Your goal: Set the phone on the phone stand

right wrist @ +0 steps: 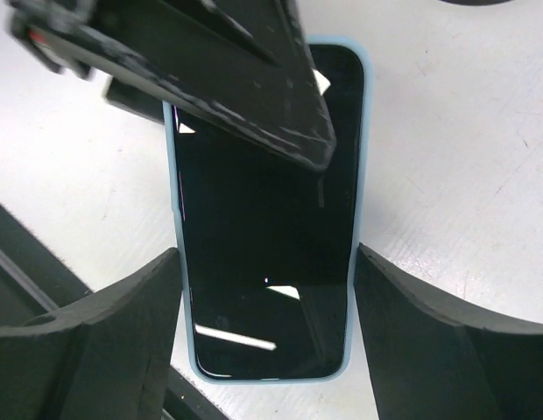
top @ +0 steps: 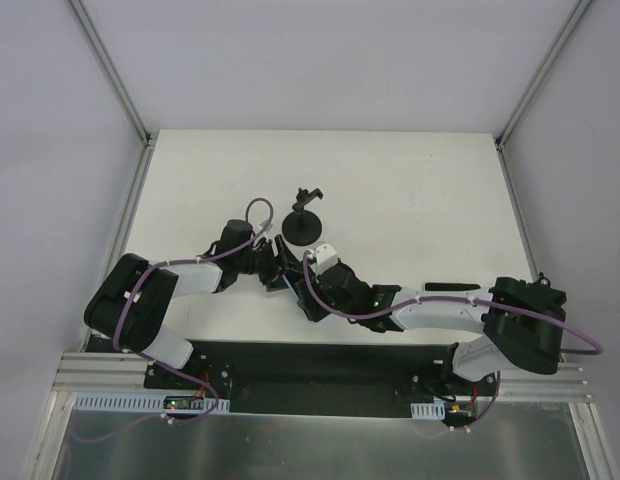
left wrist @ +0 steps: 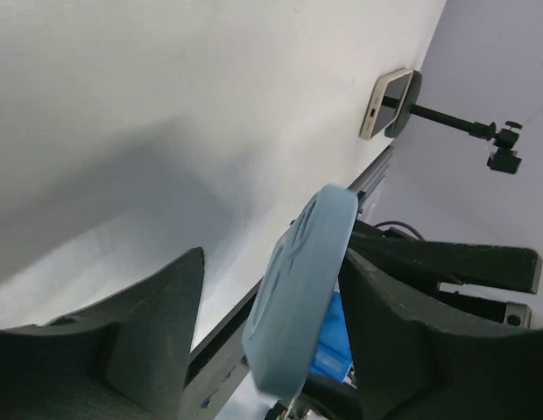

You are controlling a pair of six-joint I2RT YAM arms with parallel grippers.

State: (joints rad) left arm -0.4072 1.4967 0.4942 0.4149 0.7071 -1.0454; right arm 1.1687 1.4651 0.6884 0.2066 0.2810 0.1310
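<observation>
The phone [right wrist: 267, 219], with a black screen and a light blue case, sits between my right gripper's [right wrist: 267, 262] two fingers, which press on its long edges. In the left wrist view the phone [left wrist: 302, 280] is seen edge-on between my left gripper's [left wrist: 273, 262] open jaws; it rests against the right finger [left wrist: 412, 324] and stands apart from the left one. In the top view both grippers [top: 275, 262] [top: 308, 290] meet at the mostly hidden phone [top: 287, 280]. The black phone stand [top: 308, 215] stands upright just behind them and another stand shows in the left wrist view [left wrist: 447, 118].
A small beige block [left wrist: 381, 105] shows beside the other stand's round base. A dark flat bar [top: 452, 288] lies on the white table [top: 410, 190] near the right arm. Metal frame posts run along the table's left and right edges.
</observation>
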